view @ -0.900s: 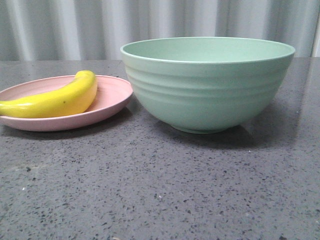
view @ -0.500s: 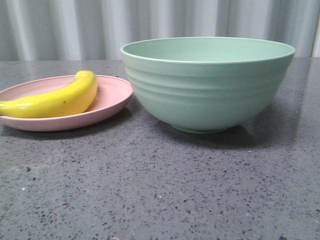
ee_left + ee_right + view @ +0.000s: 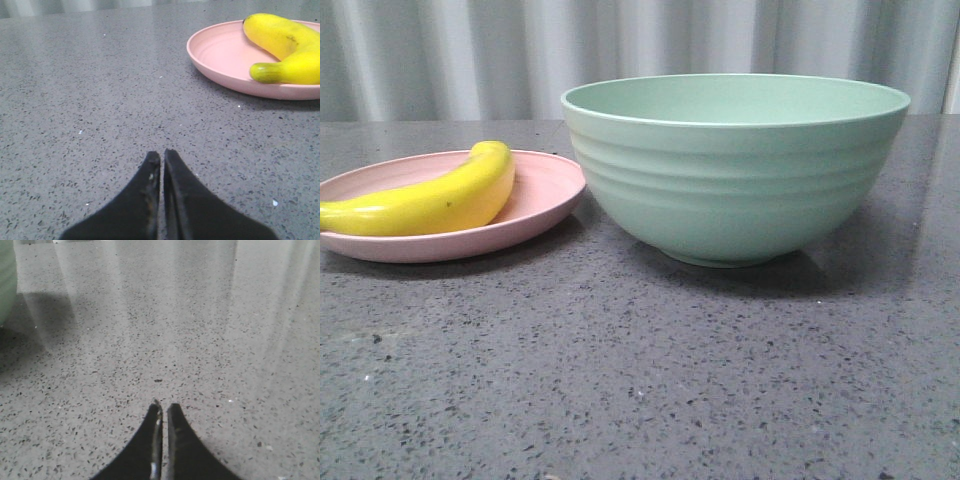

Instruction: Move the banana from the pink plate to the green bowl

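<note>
Green bowl (image 3: 735,165) just beside pink plate (image 3: 535,200)

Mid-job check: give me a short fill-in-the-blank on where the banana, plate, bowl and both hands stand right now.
1. The banana lies on the pink ____.
2. In the front view, the green bowl stands to the ____ of the pink plate.
3. The left hand and right hand both have their fingers ____ and hold nothing.
4. The inside of the bowl, as far as it shows, is ____.

Missing words: plate; right; shut; empty
</note>
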Robot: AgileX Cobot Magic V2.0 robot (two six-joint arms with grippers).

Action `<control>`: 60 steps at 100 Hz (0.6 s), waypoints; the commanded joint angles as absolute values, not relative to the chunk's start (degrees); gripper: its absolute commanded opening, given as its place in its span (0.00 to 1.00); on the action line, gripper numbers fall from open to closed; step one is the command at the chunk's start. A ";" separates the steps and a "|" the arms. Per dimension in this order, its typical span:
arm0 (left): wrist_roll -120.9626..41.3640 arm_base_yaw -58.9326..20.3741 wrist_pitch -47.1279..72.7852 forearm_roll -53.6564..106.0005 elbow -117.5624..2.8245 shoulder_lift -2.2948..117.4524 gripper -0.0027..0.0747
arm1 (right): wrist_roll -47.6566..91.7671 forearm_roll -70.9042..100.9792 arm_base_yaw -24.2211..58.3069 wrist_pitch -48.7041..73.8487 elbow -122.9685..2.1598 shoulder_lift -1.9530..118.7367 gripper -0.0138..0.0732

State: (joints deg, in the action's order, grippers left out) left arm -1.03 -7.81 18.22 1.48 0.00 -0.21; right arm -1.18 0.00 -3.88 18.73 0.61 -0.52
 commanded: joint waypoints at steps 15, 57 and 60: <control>-0.82 -7.80 14.48 1.56 0.63 -1.82 0.01 | -1.07 -0.72 -4.22 17.59 1.74 -1.92 0.08; -0.82 -7.80 6.78 1.56 0.63 -1.82 0.01 | -1.07 -2.18 -4.22 12.59 1.74 -1.92 0.08; -0.82 -7.80 6.50 1.56 0.63 -1.82 0.01 | -1.07 -1.68 -4.22 11.43 1.74 -1.92 0.08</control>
State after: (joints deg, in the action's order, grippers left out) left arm -1.03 -7.81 13.07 1.48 0.05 -0.21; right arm -1.18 -1.35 -3.88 17.72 0.61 -0.52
